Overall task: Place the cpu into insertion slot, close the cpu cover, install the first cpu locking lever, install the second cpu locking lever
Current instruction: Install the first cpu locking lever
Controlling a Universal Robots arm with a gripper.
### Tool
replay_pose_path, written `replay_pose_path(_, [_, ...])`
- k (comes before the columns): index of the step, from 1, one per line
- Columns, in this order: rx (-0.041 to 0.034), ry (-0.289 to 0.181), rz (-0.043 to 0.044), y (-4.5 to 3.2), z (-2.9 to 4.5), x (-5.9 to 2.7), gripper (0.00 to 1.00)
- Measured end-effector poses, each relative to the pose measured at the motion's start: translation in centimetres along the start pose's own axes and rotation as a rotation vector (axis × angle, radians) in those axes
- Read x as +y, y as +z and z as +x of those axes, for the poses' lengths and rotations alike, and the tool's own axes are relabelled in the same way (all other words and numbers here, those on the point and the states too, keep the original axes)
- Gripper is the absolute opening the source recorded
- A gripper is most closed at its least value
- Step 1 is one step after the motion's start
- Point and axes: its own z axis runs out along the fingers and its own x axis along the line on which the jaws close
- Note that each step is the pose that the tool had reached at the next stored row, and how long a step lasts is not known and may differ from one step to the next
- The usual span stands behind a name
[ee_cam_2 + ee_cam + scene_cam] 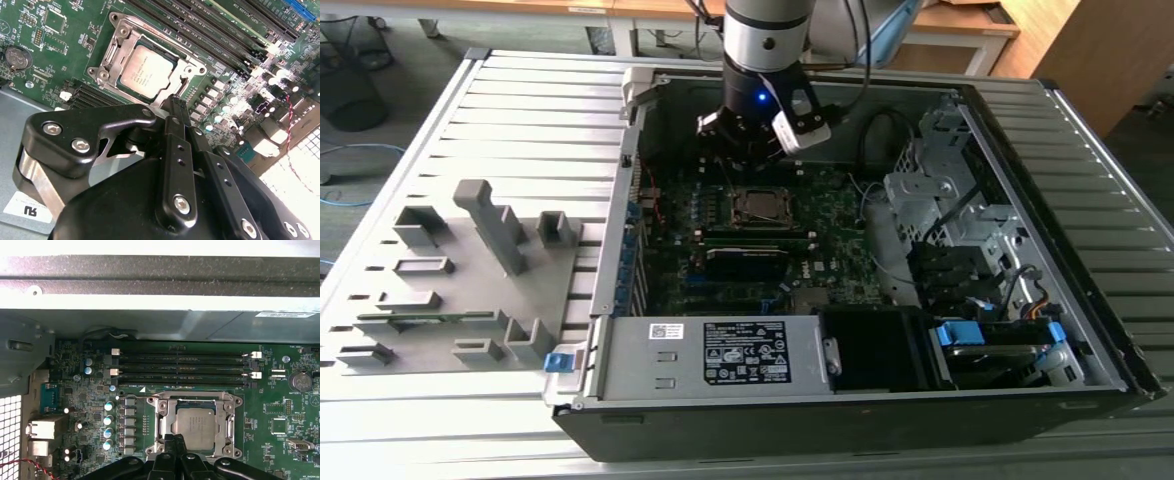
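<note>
Since the cpu [147, 75] lies flat in its socket on the motherboard [85, 30], with its dull metal top showing through the window of the cpu cover [112, 51], it looks seated. The cover appears to be down around it, though I cannot tell whether either locking lever is hooked. The pincer [175, 104] hangs just beside the socket's edge, its two slim black fingers clenched together with nothing between them. Whether the tips touch the frame I cannot tell. In the exterior view the arm stands over the far part of the open computer case [854, 430], which lies on the slatted desk [520, 110].

As I judge it, the chip is light and stiff but delicate. It is best taken by two opposite edges and never forced down from the top. The cover looks like thin, stiff, slick sheet metal. It would take a push best on its solid rim, well away from the window and the chip beneath.
</note>
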Motion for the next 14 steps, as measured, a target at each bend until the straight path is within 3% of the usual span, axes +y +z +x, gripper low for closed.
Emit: replay_pose_path(14, [0.0000, 0.000, 0.0000, 0.00, 0.31, 0.00, 0.11])
